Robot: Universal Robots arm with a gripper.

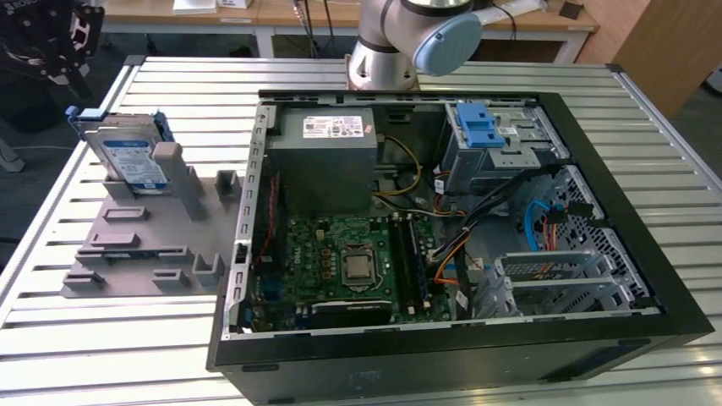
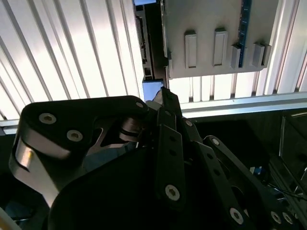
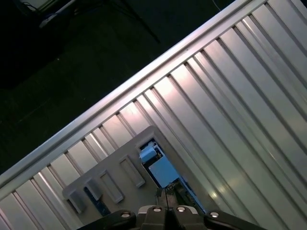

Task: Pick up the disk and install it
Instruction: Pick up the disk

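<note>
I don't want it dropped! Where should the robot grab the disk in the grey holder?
Probably its top part, pinched across the flat faces, coming down from above. The disk stands on edge in the grey holder, whose posts crowd its lower part.

Case [image 1: 451,359] lies open-side up on the table [image 1: 135,355].

Outside the case:
- Holder [image 1: 135,245] lies on the table at the case's side on the exterior view's left, just beside its wall.
- Disk [image 1: 127,156] stands upright in the holder's far end, clear of the case wall.
- Arm base [image 1: 384,59] stands behind the case, near its far wall.

Inside the case:
- Power supply [image 1: 327,161] sits in the far corner on the exterior view's left.
- Board [image 1: 338,262] lies on the floor, nearer than the power supply.
- Bay [image 1: 496,135] is in the far corner on the exterior view's right.
- Cage [image 1: 559,283] is in the near corner on the same side.
- Cables [image 1: 451,228] run between board and bay.
</note>
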